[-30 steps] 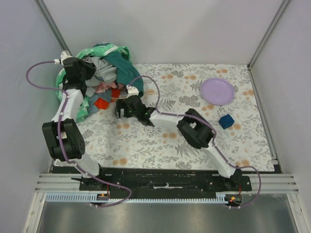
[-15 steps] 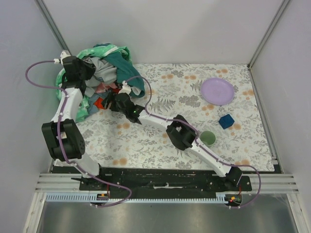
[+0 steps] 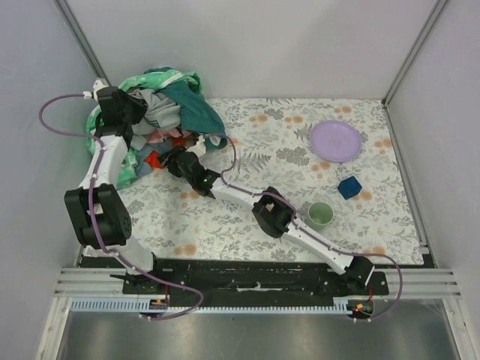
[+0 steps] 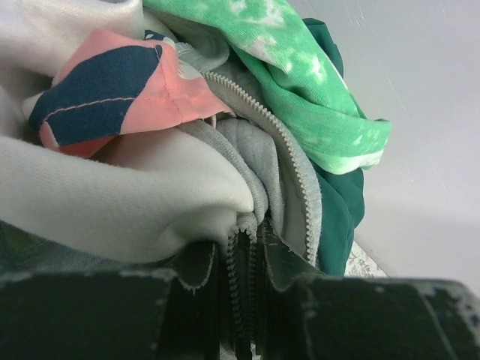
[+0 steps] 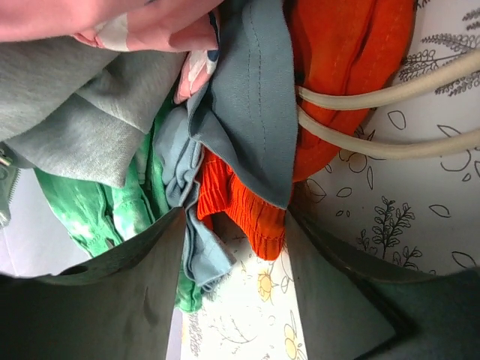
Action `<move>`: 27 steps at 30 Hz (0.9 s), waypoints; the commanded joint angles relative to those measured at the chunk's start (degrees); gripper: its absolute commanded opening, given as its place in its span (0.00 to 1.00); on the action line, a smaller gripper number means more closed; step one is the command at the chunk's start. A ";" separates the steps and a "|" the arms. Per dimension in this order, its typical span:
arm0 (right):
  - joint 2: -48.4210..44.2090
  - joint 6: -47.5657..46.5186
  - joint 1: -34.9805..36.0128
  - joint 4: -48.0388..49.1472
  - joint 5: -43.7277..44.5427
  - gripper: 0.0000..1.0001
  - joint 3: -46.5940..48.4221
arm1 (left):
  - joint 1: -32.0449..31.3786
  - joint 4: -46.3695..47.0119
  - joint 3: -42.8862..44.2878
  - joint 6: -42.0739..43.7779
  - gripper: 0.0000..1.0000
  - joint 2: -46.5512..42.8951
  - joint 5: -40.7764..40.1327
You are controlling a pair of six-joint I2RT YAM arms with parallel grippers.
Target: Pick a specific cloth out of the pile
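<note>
- Left gripper clamps the grey zippered cloth atop the pile.
- The cloth peeks out at the pile's six o'clock.
- Right gripper, jaws spread, straddles it; it should advance toward ten o'clock, avoiding the blue-grey cloth, before closing.

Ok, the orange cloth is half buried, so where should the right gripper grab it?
Its ribbed hem, probably: it sticks out from under the grey-blue cloth, right between the open right gripper's fingers. Come in low from the table side; much of the rest is tucked under the pile.
</note>
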 commanded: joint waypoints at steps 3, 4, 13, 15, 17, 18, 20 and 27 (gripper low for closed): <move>5.44 4.58 1.34 -1.93 7.54 0.58 6.15 | 0.52 7.04 3.99 -0.15 0.02 -3.14 -4.66; 5.89 5.19 1.43 -1.84 8.33 0.57 6.77 | 0.52 6.95 3.82 -0.06 0.02 -3.14 -5.02; 7.03 4.67 2.57 -0.34 12.03 0.16 8.79 | 0.52 6.95 4.70 0.64 0.02 -3.57 -4.85; 7.21 5.02 2.75 -0.34 11.85 0.04 8.53 | 0.61 6.87 4.61 1.35 0.02 -4.27 -5.29; 7.65 4.85 2.83 -0.26 11.24 0.00 8.36 | 0.52 6.78 4.43 1.88 0.02 -4.72 -5.73; 7.39 4.76 2.83 0.18 10.63 0.00 8.10 | 0.52 6.69 4.35 2.14 0.02 -4.98 -5.64; 6.77 3.01 2.75 1.06 8.61 0.00 7.57 | 0.52 6.69 4.17 2.67 0.02 -5.42 -5.90; -12.62 -21.40 1.78 18.88 -4.74 0.00 -15.96 | 0.61 7.75 1.01 4.78 0.02 -6.83 -7.66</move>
